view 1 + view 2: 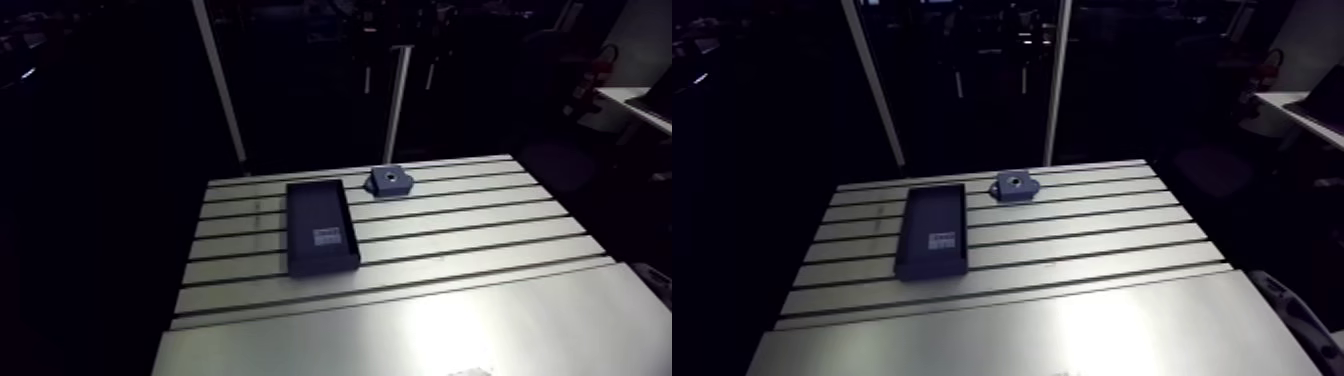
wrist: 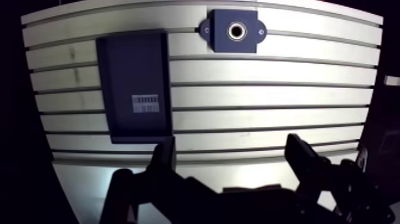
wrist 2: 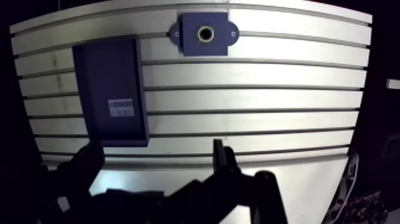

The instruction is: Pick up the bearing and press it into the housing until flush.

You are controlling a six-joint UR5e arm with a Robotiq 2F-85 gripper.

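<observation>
While the pincer (image 2: 231, 146) hangs high above the table (image 2: 268, 95) with its two fingers (image 2: 163, 158) spread wide and nothing between them, the step in hand looks to be drawing away after the job, for the bearing looks to be already in the housing. Nearest ahead, just past one fingertip, a dark rectangular tray (image 2: 134, 89) lies flat on the slotted surface, its long side running away from the pincer. A small pale label (image 2: 146, 102) sits on the tray's floor, and I can make out no loose ring beside it. Farther on, near the table's far edge and apart from the tray's far corner, sits the blue housing (image 2: 219, 36), a block with a round bore (image 2: 237, 31) facing up. A pale ring shows round that bore; it looks to be the bearing, already seated. The bearing thus looks to be in place, and the sound course is to draw clear of the tray and the housing. If a loose bearing turns up, the fingers should close squarely across its outer ring and carry it level. Its axis should meet the bore's before any push, which must go straight down and evenly, since a tilted bearing would likely jam and a sideways load could shift the housing.
</observation>
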